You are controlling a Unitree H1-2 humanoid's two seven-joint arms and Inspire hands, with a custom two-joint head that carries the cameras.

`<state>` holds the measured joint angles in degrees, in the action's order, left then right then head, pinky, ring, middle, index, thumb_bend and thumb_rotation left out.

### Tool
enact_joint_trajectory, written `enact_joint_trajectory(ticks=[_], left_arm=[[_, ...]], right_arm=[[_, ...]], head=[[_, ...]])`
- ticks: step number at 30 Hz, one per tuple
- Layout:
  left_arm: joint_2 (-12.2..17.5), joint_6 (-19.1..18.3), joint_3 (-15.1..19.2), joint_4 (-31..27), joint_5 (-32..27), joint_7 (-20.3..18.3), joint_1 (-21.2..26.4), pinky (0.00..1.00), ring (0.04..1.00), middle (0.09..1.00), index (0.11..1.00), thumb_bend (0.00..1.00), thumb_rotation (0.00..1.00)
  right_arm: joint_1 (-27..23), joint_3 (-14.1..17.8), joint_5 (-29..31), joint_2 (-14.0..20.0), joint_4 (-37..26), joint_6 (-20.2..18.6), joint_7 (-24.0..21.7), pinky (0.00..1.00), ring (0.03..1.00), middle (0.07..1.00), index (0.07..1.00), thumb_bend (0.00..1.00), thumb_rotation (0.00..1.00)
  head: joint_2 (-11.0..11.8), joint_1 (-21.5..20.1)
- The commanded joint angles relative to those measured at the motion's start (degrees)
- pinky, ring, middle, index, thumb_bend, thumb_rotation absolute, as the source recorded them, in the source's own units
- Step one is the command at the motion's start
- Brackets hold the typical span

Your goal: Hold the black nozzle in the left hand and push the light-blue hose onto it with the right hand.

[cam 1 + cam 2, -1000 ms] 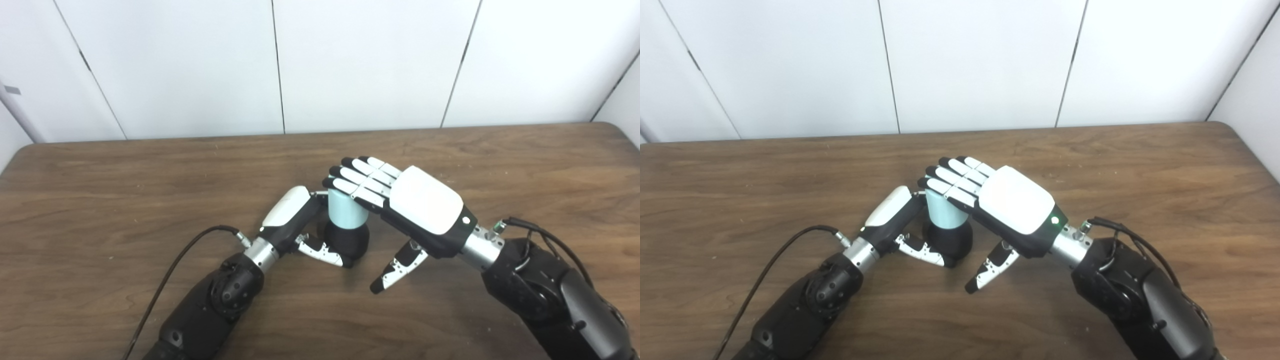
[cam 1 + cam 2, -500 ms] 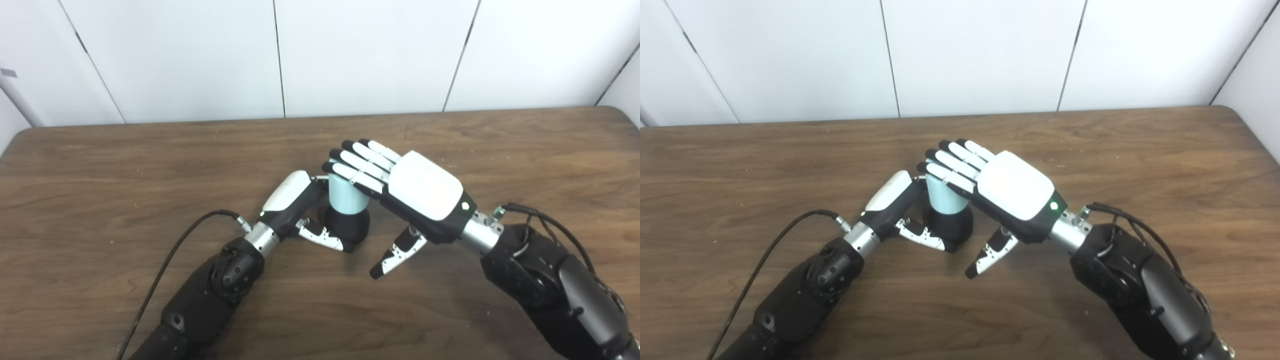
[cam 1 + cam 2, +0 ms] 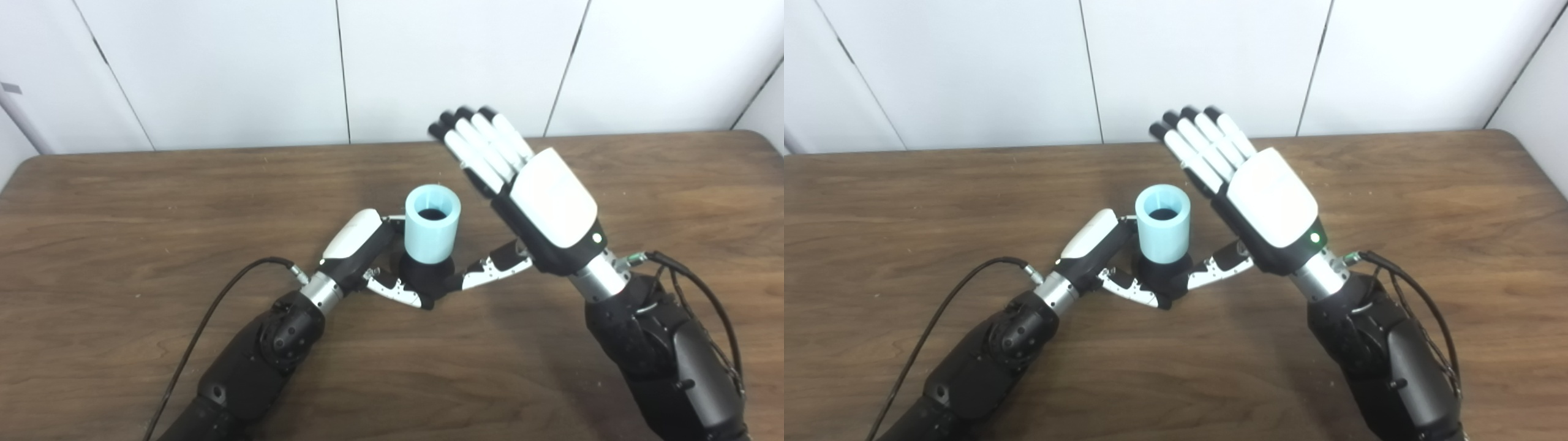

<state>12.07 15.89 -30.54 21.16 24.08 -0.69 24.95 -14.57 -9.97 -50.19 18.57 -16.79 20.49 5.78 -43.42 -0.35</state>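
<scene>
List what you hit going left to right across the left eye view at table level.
Black cable → left hand → light-blue hose standing on black nozzle → right hand.

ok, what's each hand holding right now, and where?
Left robot hand grips the black nozzle at its base, under the blue hose. Right robot hand is open, holding nothing.
</scene>
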Motion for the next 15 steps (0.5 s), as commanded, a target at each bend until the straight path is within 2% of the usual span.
enact_joint_trajectory(ticks=[1, 6, 11, 15], left_arm=[[1.4, -5.7, -4.4, 4.8, 2.7, -8.9, -7.9, 0.76, 0.586, 0.467, 0.475, 0.52, 0.09], [1.5, -6.1, -4.5, 4.4, 2.8, -9.0, -8.0, 0.76, 0.586, 0.467, 0.475, 0.52, 0.09], [1.4, -5.9, -4.5, 4.9, 2.7, -9.0, -7.7, 0.76, 0.586, 0.467, 0.475, 0.52, 0.09], [1.6, -5.8, -4.4, 4.7, 2.6, -9.0, -7.9, 0.76, 0.587, 0.468, 0.474, 0.52, 0.09]], right_arm=[[-1.4, 2.7, 0.6, 0.4, 0.1, 1.9, 4.5, 1.0, 1.0, 1.0, 1.0, 0.84, 0.51], [1.2, 5.4, 0.9, 0.2, -0.4, 0.7, 5.5, 1.0, 1.0, 1.0, 1.0, 0.83, 0.58], [4.5, 7.6, 4.2, 0.0, 0.9, 0.8, 6.0, 1.0, 1.0, 1.0, 1.0, 0.83, 0.56], [8.4, 8.9, 10.2, -1.6, 1.0, -1.2, 4.3, 1.0, 1.0, 1.0, 1.0, 0.84, 0.53]], head=[[0.0, -0.1], [-0.1, 0.0], [0.0, 0.1], [0.0, -0.3]])
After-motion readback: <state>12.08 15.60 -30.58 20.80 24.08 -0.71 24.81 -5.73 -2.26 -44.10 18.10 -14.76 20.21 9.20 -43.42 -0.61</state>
